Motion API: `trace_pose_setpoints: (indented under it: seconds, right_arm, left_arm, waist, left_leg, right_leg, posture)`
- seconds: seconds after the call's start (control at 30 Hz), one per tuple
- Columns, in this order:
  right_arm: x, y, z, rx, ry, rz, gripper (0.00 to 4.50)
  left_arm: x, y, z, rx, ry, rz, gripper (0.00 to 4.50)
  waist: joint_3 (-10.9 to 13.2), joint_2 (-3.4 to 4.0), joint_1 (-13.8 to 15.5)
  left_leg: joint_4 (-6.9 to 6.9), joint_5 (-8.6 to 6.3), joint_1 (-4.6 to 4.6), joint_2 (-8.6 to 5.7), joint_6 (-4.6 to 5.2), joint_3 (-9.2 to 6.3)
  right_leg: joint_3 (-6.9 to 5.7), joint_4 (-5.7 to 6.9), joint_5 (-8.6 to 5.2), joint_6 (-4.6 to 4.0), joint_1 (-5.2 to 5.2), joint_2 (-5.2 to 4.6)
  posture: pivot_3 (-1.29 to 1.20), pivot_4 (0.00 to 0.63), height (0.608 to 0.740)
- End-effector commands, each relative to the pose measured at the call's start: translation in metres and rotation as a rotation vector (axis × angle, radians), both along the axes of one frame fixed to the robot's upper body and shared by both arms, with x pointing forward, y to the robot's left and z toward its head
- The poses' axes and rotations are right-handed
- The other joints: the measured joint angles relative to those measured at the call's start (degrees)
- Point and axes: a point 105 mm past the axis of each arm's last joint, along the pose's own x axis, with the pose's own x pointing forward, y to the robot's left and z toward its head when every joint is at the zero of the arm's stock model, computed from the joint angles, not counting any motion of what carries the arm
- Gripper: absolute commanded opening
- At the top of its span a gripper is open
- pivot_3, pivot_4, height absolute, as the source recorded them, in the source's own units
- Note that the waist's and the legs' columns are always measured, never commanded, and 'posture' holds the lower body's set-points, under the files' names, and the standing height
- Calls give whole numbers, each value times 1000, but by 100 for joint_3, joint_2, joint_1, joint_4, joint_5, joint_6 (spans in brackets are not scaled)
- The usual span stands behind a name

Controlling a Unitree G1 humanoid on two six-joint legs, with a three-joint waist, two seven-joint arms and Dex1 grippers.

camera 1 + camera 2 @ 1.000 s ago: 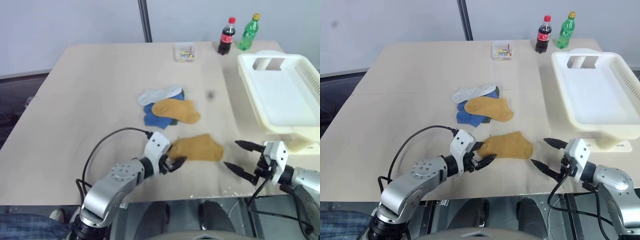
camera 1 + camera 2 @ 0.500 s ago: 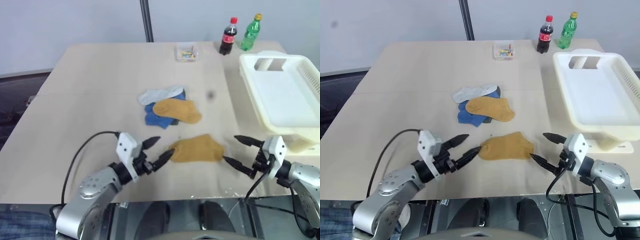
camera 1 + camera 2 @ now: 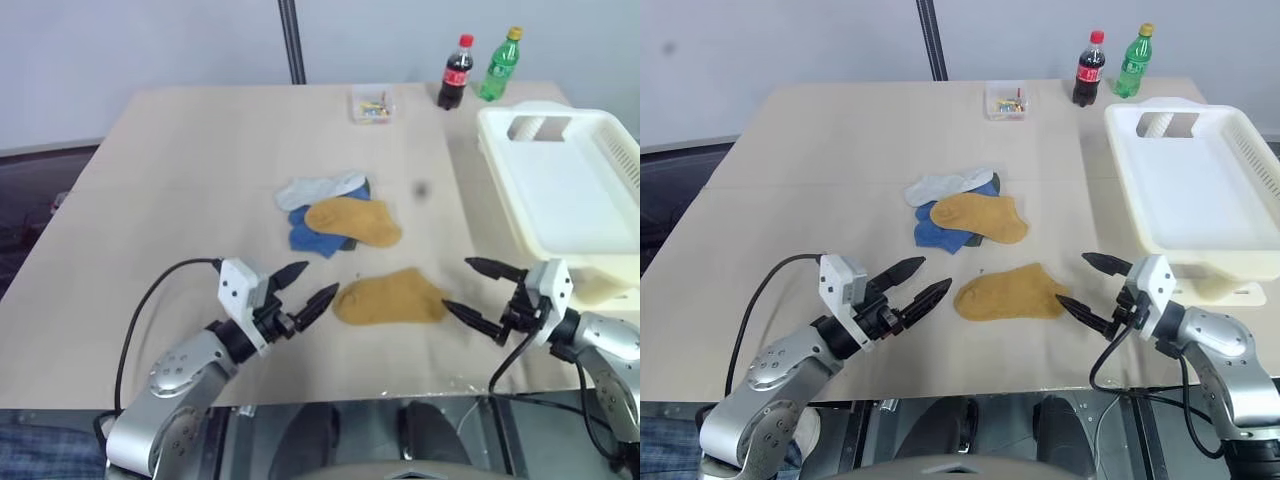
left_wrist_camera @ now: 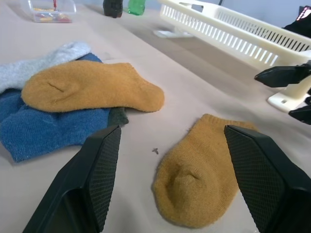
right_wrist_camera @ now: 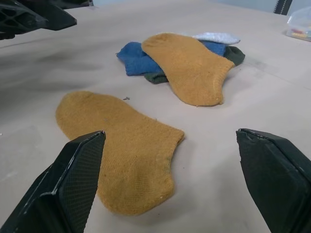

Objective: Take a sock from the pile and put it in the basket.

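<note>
The desk (image 3: 200, 150) carries everything, and the job is barely half begun: the cream basket (image 3: 590, 215), slotted along its sides with a handle cut-out at the far end, sits on the right edge with no sock in it. The pile (image 3: 335, 215) lies mid-desk, a mustard sock over blue, pale grey and dark ones. One mustard sock (image 3: 392, 298) lies flat and alone nearer the robot, clear of the pile, and remains to be lifted and carried right. The left claw (image 3: 308, 290) hangs just left of it, spread wide and holding nothing; the right claw (image 3: 478, 295) waits just right, fully spread, also empty.
</note>
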Motion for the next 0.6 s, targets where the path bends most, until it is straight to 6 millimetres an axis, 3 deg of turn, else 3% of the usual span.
trace_pose_setpoints:
  seconds: [0.03, 0.1, 0.2, 0.4, 0.6]
  right_arm:
    - [15, 8, 3, -47, -40, -23, 4500]
    - [36, 15, 3, -60, -43, -58, 4500]
    - [64, 42, 12, -13, -8, -82, 4500]
    - [91, 101, 1, -76, 72, -23, 4500]
    - [121, 113, 2, -93, 84, -121, 4500]
  left_arm:
    - [-11, 3, 13, 18, -65, -56, 3629]
    - [-14, 8, 14, -6, -64, -58, 3629]
    - [-17, 15, 18, -30, -79, -54, 3629]
    - [-18, 24, 29, -61, -121, -51, 3629]
    - [-22, 24, 32, -69, -134, -69, 3629]
  waist:
    - [0, 0, -24]
    - [0, 0, -15]
    - [5, -2, -86]
    - [4, -2, -5]
    - [5, -2, -15]
  left_leg:
    - [0, 0, 0, 0, 0, -1]
    - [-1, 0, 4, 1, 0, 7]
    - [-1, 1, 10, 8, -2, 17]
    - [-6, 14, -5, 2, -25, -3]
    - [-5, 14, -10, -9, -26, 1]
  right_leg:
    - [0, 0, 0, 0, 0, 1]
    - [5, 1, 0, 0, -1, 1]
    - [12, 3, 1, -2, -2, 5]
    - [-5, -7, 0, -5, -9, 3]
    - [0, -11, 0, -4, -11, -6]
  posture:
    - [0, 150, 740]
    - [0, 150, 740]
    - [0, 150, 740]
    - [0, 150, 740]
    - [0, 150, 740]
